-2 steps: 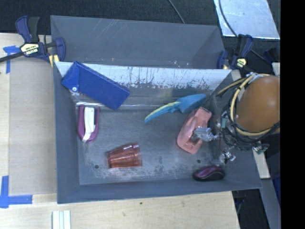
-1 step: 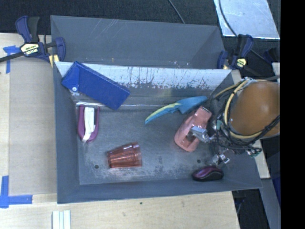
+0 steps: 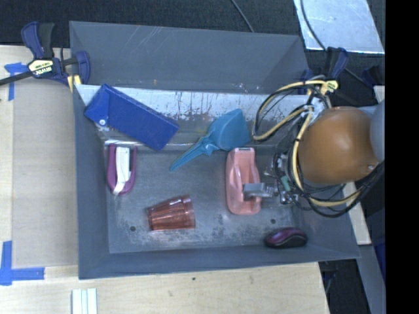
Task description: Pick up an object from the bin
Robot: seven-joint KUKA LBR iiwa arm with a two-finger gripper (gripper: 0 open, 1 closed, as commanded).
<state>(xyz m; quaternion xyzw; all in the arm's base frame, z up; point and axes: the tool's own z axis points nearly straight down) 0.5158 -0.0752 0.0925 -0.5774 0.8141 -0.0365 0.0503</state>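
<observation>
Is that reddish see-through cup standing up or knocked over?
Tipped over: the reddish cup lies lengthwise on the bin floor, its side facing up.

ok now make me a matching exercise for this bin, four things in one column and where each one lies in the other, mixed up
Things
1. blue funnel
2. reddish cup
3. pink thing
4. purple and white thing

Places
A. left side of the bin
B. right of middle, at the gripper
C. front middle, on its side
D. back middle

Pairs: 1-D, 2-C, 3-B, 4-A
</observation>
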